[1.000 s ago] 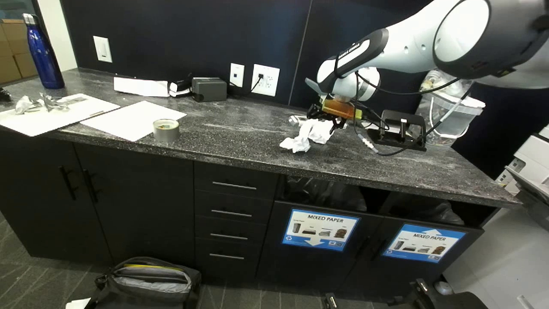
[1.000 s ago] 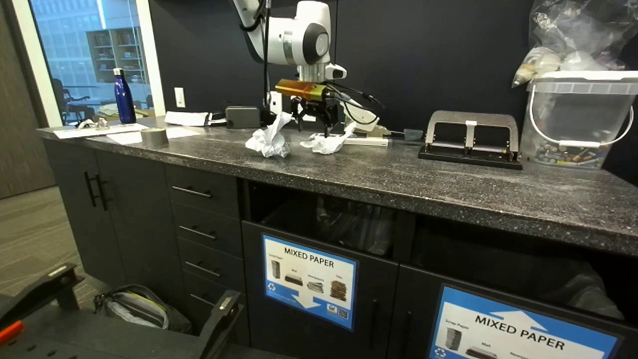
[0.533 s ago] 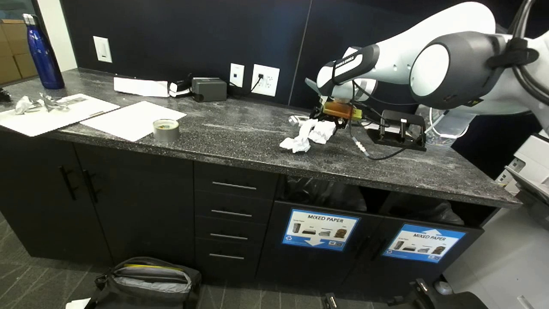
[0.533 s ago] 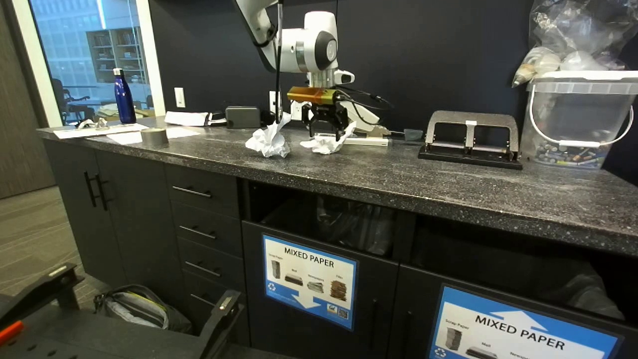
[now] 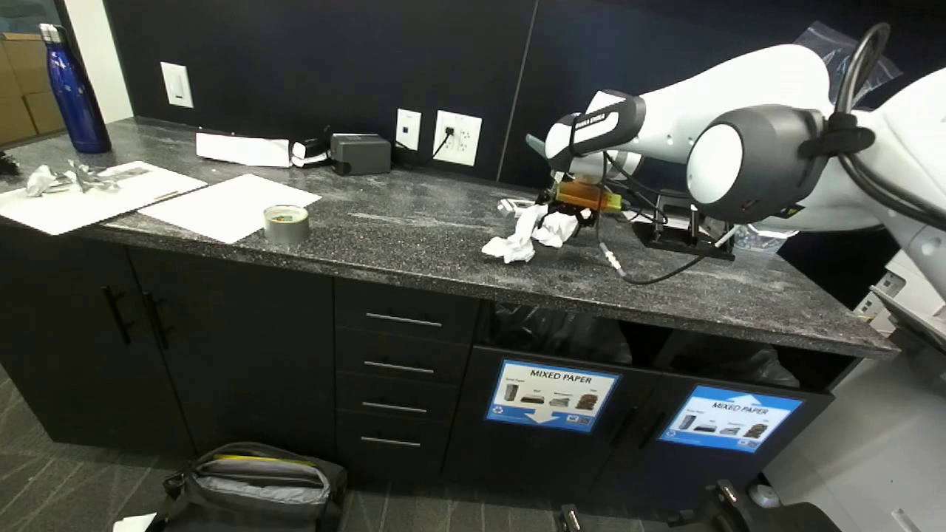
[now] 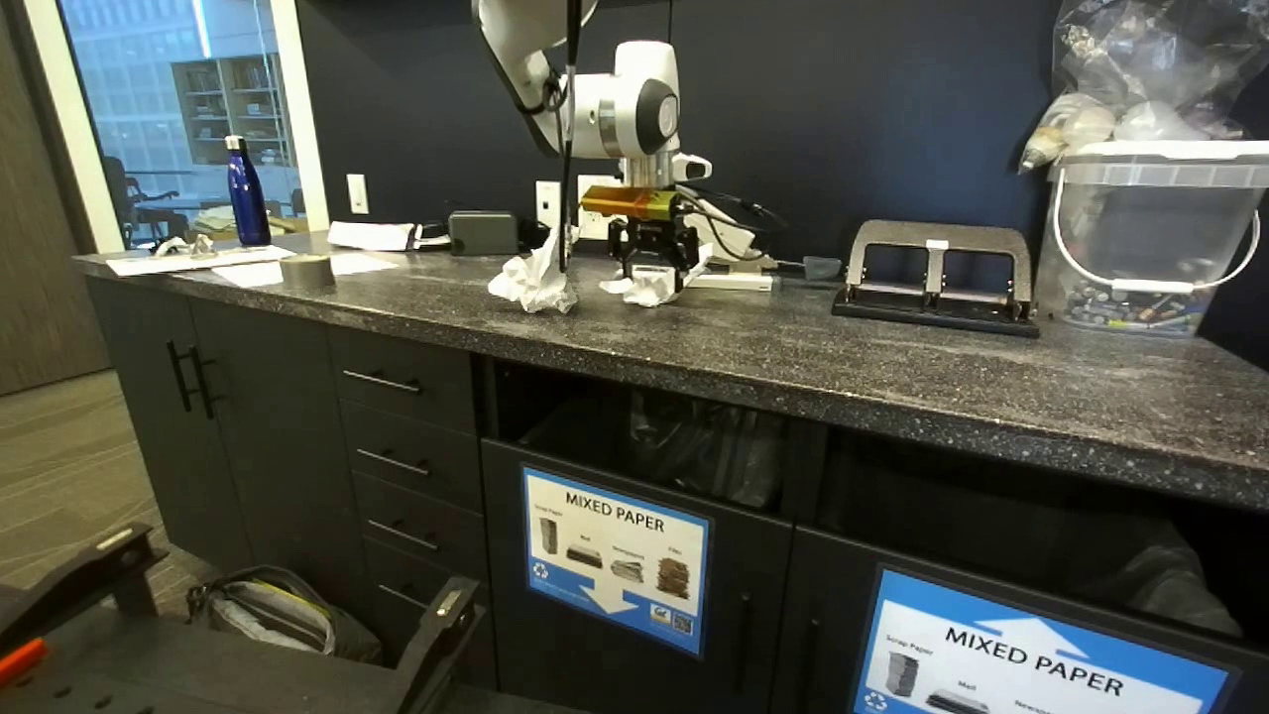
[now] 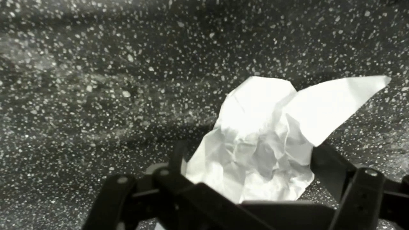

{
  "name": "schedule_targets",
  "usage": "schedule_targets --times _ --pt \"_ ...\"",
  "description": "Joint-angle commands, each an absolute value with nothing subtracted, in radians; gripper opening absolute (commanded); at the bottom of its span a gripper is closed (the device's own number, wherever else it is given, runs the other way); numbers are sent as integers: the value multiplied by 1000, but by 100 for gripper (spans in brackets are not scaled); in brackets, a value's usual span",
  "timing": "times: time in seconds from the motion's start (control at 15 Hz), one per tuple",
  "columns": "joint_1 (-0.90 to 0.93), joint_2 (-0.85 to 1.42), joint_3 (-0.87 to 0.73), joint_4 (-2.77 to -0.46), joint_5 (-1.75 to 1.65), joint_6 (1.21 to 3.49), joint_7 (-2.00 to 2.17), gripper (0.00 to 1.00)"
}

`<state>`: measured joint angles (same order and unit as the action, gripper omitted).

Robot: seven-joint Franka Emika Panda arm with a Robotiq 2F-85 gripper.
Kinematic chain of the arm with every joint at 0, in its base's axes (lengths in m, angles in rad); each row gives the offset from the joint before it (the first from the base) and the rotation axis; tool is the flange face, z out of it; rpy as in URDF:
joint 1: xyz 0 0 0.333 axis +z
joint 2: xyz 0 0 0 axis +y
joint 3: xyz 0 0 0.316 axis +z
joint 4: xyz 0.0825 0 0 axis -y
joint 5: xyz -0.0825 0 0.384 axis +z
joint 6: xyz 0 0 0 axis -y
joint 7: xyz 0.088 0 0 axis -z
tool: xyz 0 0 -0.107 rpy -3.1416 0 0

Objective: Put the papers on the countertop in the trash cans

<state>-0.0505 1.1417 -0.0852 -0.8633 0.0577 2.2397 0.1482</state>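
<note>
My gripper [image 6: 654, 280] points down, open, with a finger on either side of a crumpled white paper wad [image 6: 644, 290] on the dark speckled countertop [image 6: 793, 357]. In the wrist view this wad [image 7: 249, 153] lies between the gripper's fingers [image 7: 250, 158]; the right finger meets its edge. In an exterior view the fingertips are mostly hidden behind the wad [image 5: 554, 227]. A second wad [image 5: 511, 245] rests beside it, nearer the front edge. More crumpled paper [image 5: 55, 179] lies at the far left. The two black trash cans [image 5: 517, 458] [image 5: 687, 473] are below, with open slots above their fronts.
Flat white sheets [image 5: 229, 207], a tape roll [image 5: 287, 225] and a blue bottle [image 5: 77, 96] stand at the left. A white stapler lies behind the wads. A hole punch [image 6: 937, 278] and a clear bucket [image 6: 1140, 238] stand at the right.
The gripper has come down and its fingers now straddle the wad. The arm's elbow has dropped lower. The paper wads show no clear movement.
</note>
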Motion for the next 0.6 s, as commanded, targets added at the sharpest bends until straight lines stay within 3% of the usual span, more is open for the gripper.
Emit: schedule_targets --times 0.0,0.07,0.13,0.53 --pt "-67 1219 -84 -729 41 2207 160 100" --pt "-72 1227 -83 -717 39 2199 150 95" --pt "-75 1237 -84 -706 39 2193 153 75" --pt "-83 1253 -94 -671 27 2151 156 27"
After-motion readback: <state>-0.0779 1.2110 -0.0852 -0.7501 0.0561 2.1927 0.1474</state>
